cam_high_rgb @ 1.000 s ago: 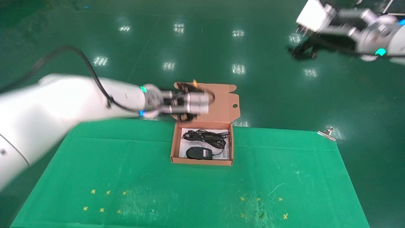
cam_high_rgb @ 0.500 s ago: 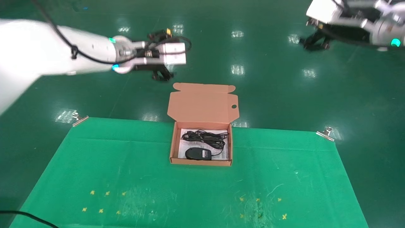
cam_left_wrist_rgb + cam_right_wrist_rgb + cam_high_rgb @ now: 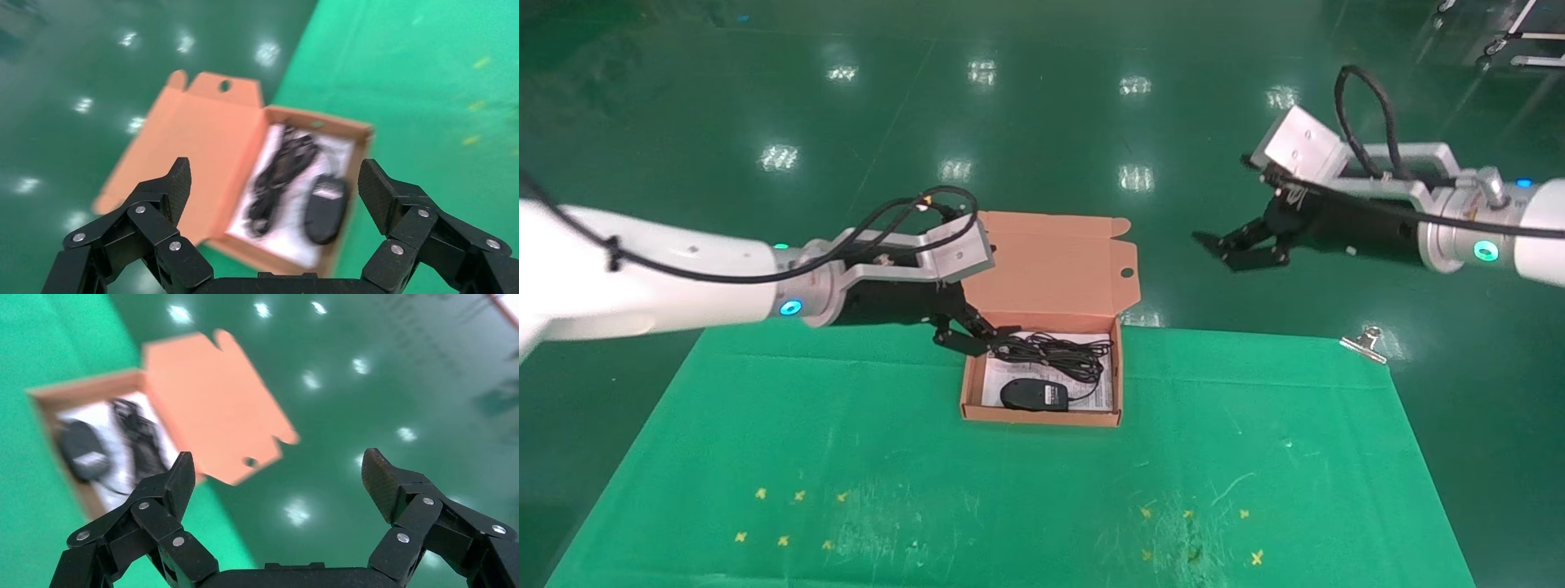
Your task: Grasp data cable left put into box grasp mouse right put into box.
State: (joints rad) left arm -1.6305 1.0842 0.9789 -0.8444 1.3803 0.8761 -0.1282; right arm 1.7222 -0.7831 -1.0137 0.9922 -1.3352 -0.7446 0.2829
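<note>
We see the data cable (image 3: 1052,353) and mouse (image 3: 1034,395) lying inside the box (image 3: 1042,416); our left tool (image 3: 970,333) hovers released beside it, right tool (image 3: 1238,245) released, well apart.

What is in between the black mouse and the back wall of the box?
The coiled data cable lies there, on the printed sheet, behind the mouse inside the box; the head view shows it.

Matt cardboard box (image 3: 1050,269) on green cloth (image 3: 1009,490); glossy floor (image 3: 1042,106).
</note>
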